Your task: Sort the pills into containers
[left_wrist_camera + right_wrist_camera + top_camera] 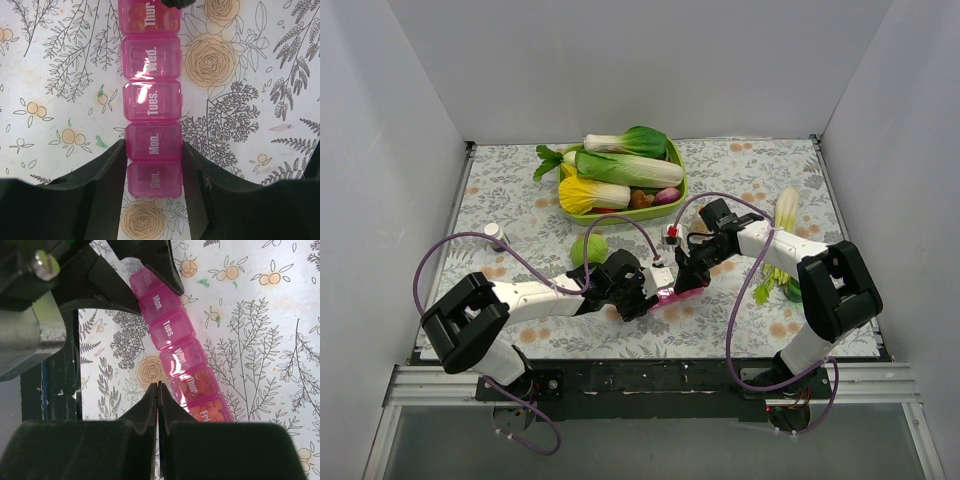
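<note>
**Item:** containers (152, 100), 1 translucent pink strip of day-labelled compartments, lying flat on the floral surface (240, 100).

**Location:** the Sun./Mon. end sat between the fingers (107, 170) of the left pincer (153, 147). The rest of the strip ran straight ahead, away from the tips.

**Left pincer:** clamped on the strip, with 1 finger pressed to each long side wall.

**Right pincer** (158, 387): clenched, tips together, nothing visible between them. The Thur. compartment lay just beside the tips, to their right.

**Contents:** pills (212, 411), orange, heaped in the Fri. compartment just right of the right pincer. Some also showed in Thur.; Sun. to Tues. showed none.

**Handling, as judged:**
- **Strip:** light, rigid, thin-walled plastic. It was glossy, so likely to slide on the surface or swing if held at 1 end only. The best hold was across the 2 long side walls, low and clear of the lids.
- **Pills:** tiny and hard, prone to roll or skip, so each needed a gentle pinch at the very fingertips.
</note>
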{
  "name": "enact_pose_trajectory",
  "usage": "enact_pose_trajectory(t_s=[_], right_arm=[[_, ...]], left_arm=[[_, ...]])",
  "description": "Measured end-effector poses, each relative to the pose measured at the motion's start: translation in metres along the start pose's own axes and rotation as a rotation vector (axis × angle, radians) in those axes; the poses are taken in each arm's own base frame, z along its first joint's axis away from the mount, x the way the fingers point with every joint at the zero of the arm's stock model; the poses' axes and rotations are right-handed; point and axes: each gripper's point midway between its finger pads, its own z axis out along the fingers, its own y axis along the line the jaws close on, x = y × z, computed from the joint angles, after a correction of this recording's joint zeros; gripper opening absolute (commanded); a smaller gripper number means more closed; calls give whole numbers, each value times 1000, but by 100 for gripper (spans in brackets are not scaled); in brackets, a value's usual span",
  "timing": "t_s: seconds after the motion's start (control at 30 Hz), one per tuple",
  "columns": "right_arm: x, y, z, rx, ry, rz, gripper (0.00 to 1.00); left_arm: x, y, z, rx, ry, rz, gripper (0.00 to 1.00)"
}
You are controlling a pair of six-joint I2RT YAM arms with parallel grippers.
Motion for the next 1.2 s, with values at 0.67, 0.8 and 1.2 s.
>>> enact_pose_trajectory(t_s=[0.67, 0.8, 1.2], right_arm=[[22, -18, 18, 41, 44, 191, 1], [17, -15, 13, 46, 38, 152, 1], [-15, -12, -4, 64, -26, 57, 1]], left_arm=[[0, 0, 0, -1, 1, -8, 16], [0, 0, 0, -2, 0, -11, 16], [-1, 0, 0, -1, 4, -19, 16]])
